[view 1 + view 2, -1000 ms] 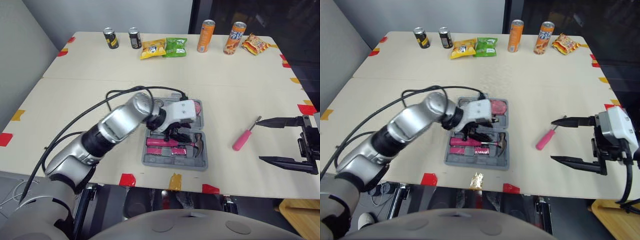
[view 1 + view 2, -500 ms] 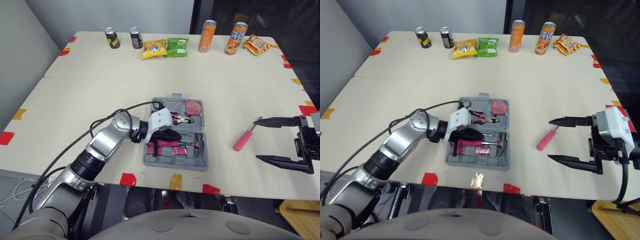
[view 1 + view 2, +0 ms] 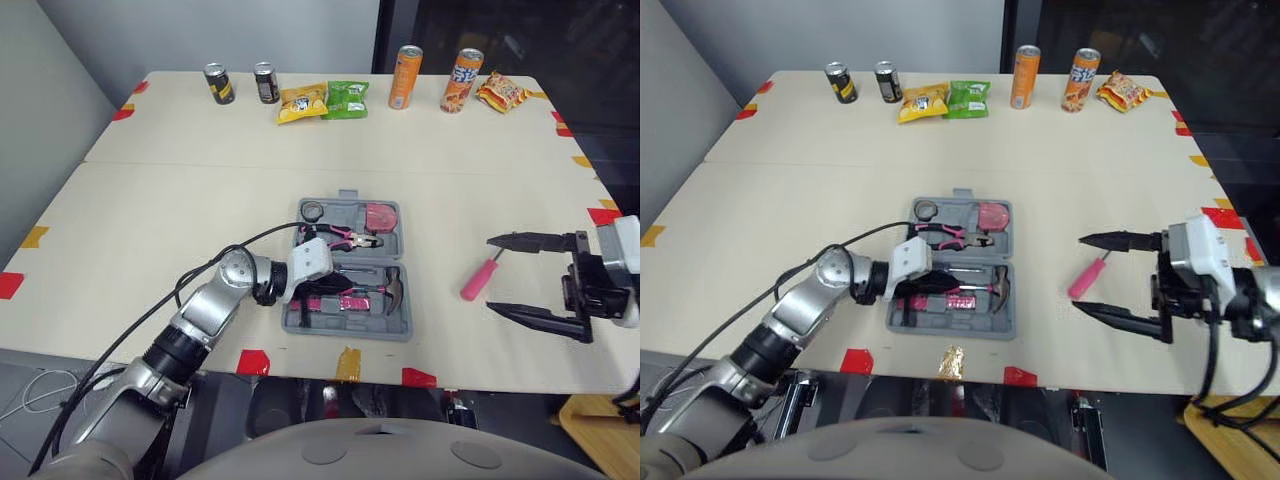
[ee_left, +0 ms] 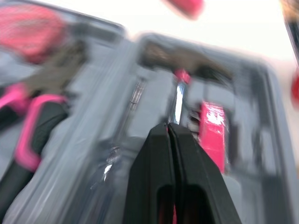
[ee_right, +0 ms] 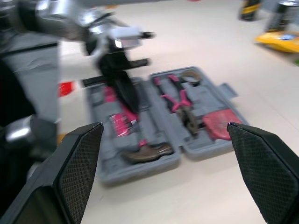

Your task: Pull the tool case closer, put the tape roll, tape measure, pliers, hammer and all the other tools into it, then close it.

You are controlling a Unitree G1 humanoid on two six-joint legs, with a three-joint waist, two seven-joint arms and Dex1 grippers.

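Note:
The grey tool case (image 3: 392, 325) lies open near the table's front edge. In it are the tape roll (image 3: 313, 210), the pink tape measure (image 3: 381, 215), the pliers (image 3: 352, 238), the hammer (image 3: 392, 289) and pink-handled tools (image 3: 340, 301). My left gripper (image 3: 330, 287) is shut and empty, low over the case's near half, with its fingertips (image 4: 161, 140) pressed together. A pink-handled screwdriver (image 3: 477, 281) lies on the table right of the case. My right gripper (image 3: 490, 273) stands open just right of the screwdriver, pointing at the case (image 5: 205, 149).
Two dark cans (image 3: 218, 83), a yellow snack bag (image 3: 304, 102) and a green one (image 3: 347, 98), two orange cans (image 3: 404, 63) and another snack bag (image 3: 500, 93) line the table's far edge. Red and yellow tape marks (image 3: 253, 361) dot the table's edges.
My left arm has drawn back from over the case's middle toward its near left part, leaving the pliers in the case. My right gripper has edged left toward the screwdriver.

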